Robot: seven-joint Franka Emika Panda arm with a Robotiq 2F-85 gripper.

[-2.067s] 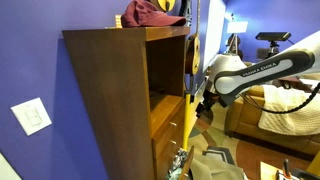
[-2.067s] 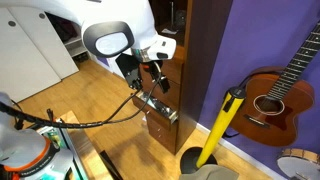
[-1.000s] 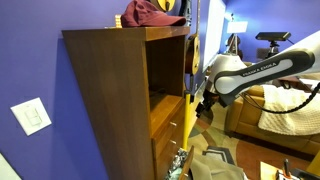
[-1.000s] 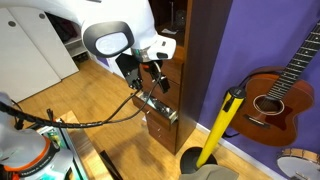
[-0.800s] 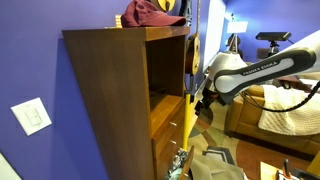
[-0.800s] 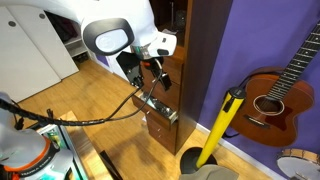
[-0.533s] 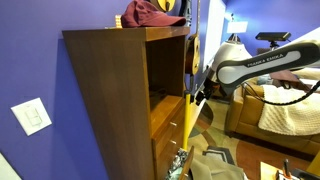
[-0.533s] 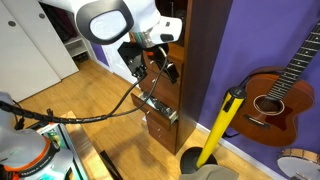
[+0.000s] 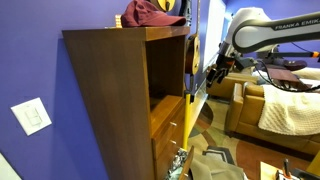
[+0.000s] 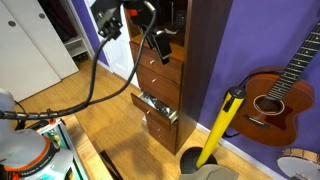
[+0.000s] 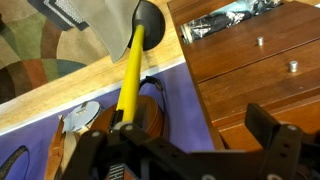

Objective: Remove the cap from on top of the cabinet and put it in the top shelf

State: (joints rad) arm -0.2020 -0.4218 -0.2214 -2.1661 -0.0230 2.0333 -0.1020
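The maroon cap (image 9: 148, 12) lies on top of the tall dark brown cabinet (image 9: 110, 90), at its back edge. The top shelf (image 9: 166, 68) is an open compartment under the cabinet's top and a few small things show in it. My gripper (image 9: 213, 75) hangs in front of the cabinet at shelf height, well below the cap. It also shows in an exterior view (image 10: 160, 47) beside the upper drawers. In the wrist view my gripper (image 11: 180, 150) is open and empty, with wood drawers (image 11: 250, 50) ahead. The cap is out of the wrist view.
A lower drawer (image 10: 158, 108) stands pulled open with clutter inside. A yellow post stands on the floor and a guitar (image 10: 272, 95) hangs on the purple wall beside the cabinet. A brown sofa (image 9: 285, 110) stands behind the arm. Bags lie on the floor (image 9: 195, 165).
The arm has risen from drawer height to the level of the open compartment. The gripper stays open and the cap has not moved.
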